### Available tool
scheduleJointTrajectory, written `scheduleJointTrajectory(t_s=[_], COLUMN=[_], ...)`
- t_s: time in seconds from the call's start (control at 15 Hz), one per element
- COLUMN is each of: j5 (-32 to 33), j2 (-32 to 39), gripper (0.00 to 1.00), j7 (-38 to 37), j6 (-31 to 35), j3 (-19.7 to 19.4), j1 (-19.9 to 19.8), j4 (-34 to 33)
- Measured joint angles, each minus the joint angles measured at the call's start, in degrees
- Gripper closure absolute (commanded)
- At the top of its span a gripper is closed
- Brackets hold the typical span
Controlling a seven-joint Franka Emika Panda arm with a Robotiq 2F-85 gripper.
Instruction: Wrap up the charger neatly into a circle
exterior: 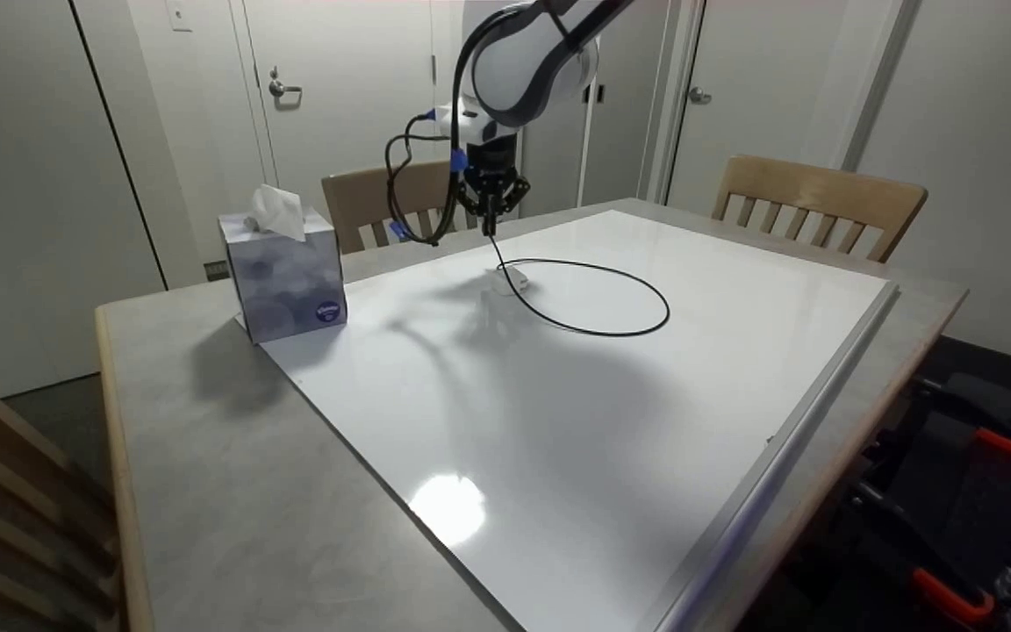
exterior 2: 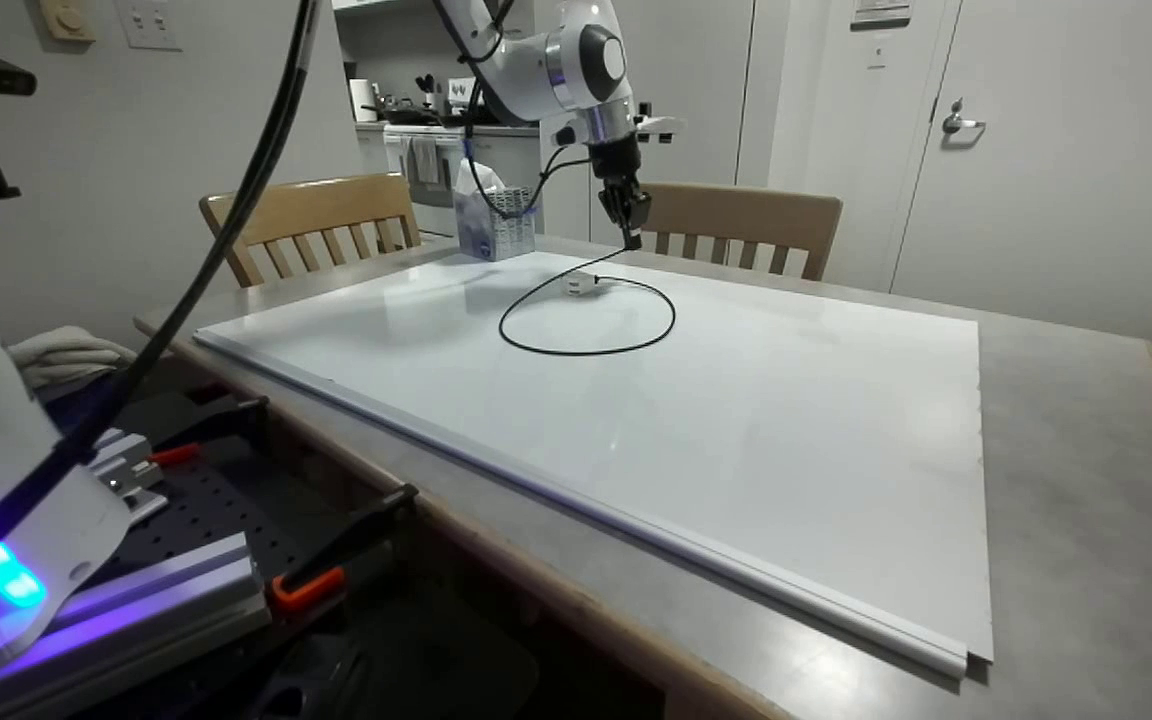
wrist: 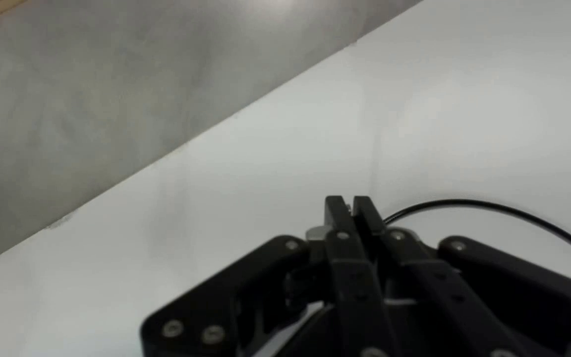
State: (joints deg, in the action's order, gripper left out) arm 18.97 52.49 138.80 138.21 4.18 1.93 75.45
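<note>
Pinching black charger cable (wrist: pixel 464 202) between fingertips (wrist: pixel 336 212), gripper (exterior: pixel 490 226) hangs above white board (exterior: pixel 611 439); slack lies looped, ending at white plug (exterior 2: pixel 579 284).

Charger cable (wrist: pixel 488 205) cut off by wrist view's right edge, partly hidden behind pincer (wrist: pixel 349 205)

You have the charger cable (exterior: pixel 594 333) pinched in your fingers (exterior: pixel 490 220) above the white board (exterior: pixel 576 474); the rest makes one wide loop on it, white plug (exterior: pixel 519 279) at the loop's edge, tissue box (exterior: pixel 286 285) at the board's corner.
</note>
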Motion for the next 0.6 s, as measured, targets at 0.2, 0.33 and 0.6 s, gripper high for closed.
scheduleJointTrajectory(t_s=[0.2, 0.33, 0.6], j5=[-1.6, -4.2, -5.0], j2=[3.2, 4.7, 5.7], gripper=[0.98, 0.93, 0.98], j7=[5.0, 9.6, 11.0], j6=[-4.7, -10.3, -13.7], j3=[0.9, 2.3, 3.1], j1=[-0.5, -0.9, -1.0], j4=[-7.1, -11.4, -14.5])
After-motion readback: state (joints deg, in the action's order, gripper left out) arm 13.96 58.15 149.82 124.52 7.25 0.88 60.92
